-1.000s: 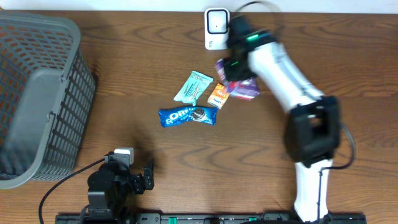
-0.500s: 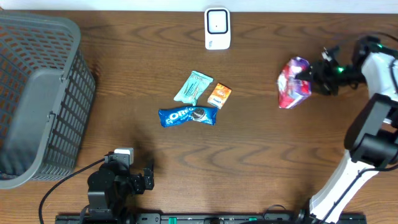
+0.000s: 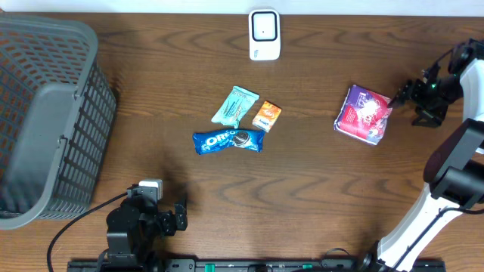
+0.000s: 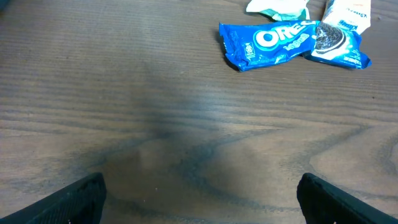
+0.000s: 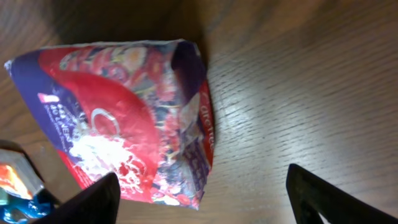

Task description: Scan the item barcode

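The purple-and-red snack packet [image 3: 364,115] is noted lying flat on the wooden surface [image 3: 318,189], right of centre and well apart from the white scanner [image 3: 264,34] at the far edge. The jaws of the right arm [image 3: 469,72] are seen spread wide just beside the packet's right edge, nothing clamped. The jaws of the left arm [image 3: 140,223] are likewise apart at the near edge, with the blue Oreo packet [image 4: 292,40] ahead of them, next to a teal packet [image 3: 234,106] and an orange packet [image 3: 266,115].
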Tool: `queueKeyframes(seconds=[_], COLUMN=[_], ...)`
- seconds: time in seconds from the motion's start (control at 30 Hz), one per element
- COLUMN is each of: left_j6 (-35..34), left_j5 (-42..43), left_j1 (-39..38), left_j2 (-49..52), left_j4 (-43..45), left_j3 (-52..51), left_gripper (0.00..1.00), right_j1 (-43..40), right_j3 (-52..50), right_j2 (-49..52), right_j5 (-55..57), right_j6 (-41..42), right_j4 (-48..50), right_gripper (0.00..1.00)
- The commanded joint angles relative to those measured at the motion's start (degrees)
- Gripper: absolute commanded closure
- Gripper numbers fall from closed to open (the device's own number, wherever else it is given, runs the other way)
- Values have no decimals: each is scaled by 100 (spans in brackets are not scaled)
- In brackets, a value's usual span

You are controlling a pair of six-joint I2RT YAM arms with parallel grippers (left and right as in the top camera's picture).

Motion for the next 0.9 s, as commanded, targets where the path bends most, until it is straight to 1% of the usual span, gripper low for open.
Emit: queueKeyframes(seconds=[0.0, 0.03, 0.07, 0.1, 0.13, 0.17, 0.23, 0.3, 0.33, 0.43, 0.53, 0.67, 0.77, 0.83, 0.87], left_j6=[96, 96, 96, 96, 96, 96, 96, 96, 96, 96, 96, 96, 96, 96, 96], left_j5=[68, 68, 68, 68, 68, 68, 68, 68, 68, 68, 68, 68, 68, 68, 68], left_j1=[-22, -22, -22, -22, -22, -22, -22, -22, -22, -22, -22, -22, -22, -22, -22], left_j2=[-35, -35, -35, -35, -35, -35, -35, -35, -35, -35, -35, -35, -35, -35, -35], left_j4=[-122, -122, -122, -122, -122, -122, -122, -122, -122, -122, -122, -122, -122, -122, -122], left_j3=[-20, -20, -20, -20, -20, -20, -20, -20, -20, -20, -20, -20, -20, -20, -20], left_gripper=[2, 2, 2, 2, 2, 2, 2, 2, 2, 2, 2, 2, 2, 2, 2], right_j1=[122, 120, 125, 129, 146, 192, 258, 350, 452, 813, 1143, 1384, 1344, 1309, 1307], right_j3=[-33, -168, -415, -544, -743, -1097, -1399, -1613, -1738, -1823, -1738, -1360, -765, -299, -96], right_j2=[-111, -111, -111, -111, -111, -111, -111, -111, -111, -111, -111, -111, -114, -114, -114], right_j5=[282, 291, 234, 153, -74, -758, -1322, -1652, -1847, -1965, -1956, -1703, -1486, -1368, -1344], right_j6=[-59, -59, -61, -81, -188, -492, -529, -522, -466, -81, 79, 214, 205, 201, 190], right_j4=[81, 210, 431, 527, 702, 1062, 1429, 1757, 2002, 2538, 2922, 2966, 2463, 1967, 1738], right_gripper=[14, 16, 19, 20, 21, 23, 24, 28, 30, 34, 34, 33, 32, 28, 28])
